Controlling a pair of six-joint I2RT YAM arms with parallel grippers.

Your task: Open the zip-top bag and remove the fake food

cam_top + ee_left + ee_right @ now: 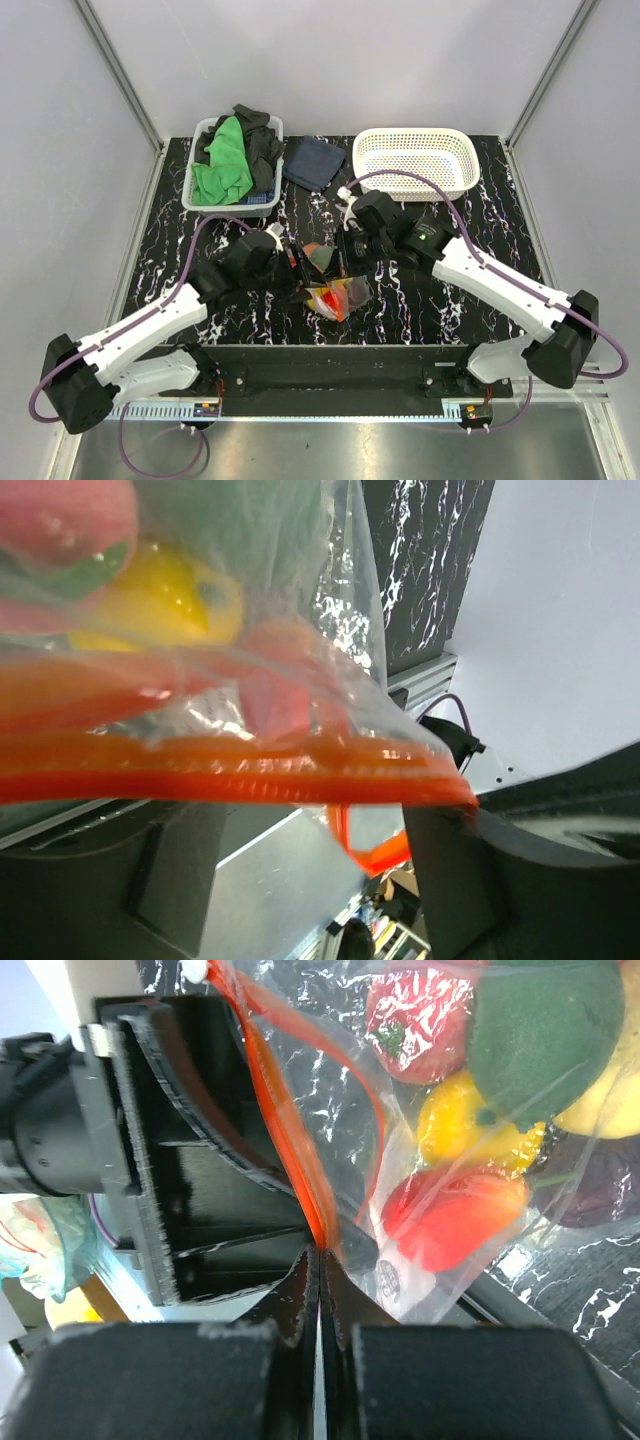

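Observation:
The zip-top bag [338, 295] hangs at the table's middle between both grippers, with the fake food inside. In the right wrist view the bag [330, 1100] holds a red piece [425, 1005], a green one [540, 1030], a yellow one [470, 1125] and another red one [450, 1215]. My right gripper [320, 1255] is shut on the red-orange zip strip [290, 1150]; it also shows in the top view [345, 258]. My left gripper [315, 810] has its fingers [180, 870] apart, with the zip strip [250, 775] lying across their tips. It sits left of the bag in the top view [290, 265].
A white perforated basket [415, 160] stands at the back right. A bin of green and black cloths [235, 160] stands at the back left, with a dark blue cloth [312, 162] beside it. The black marbled table [450, 300] is walled on three sides.

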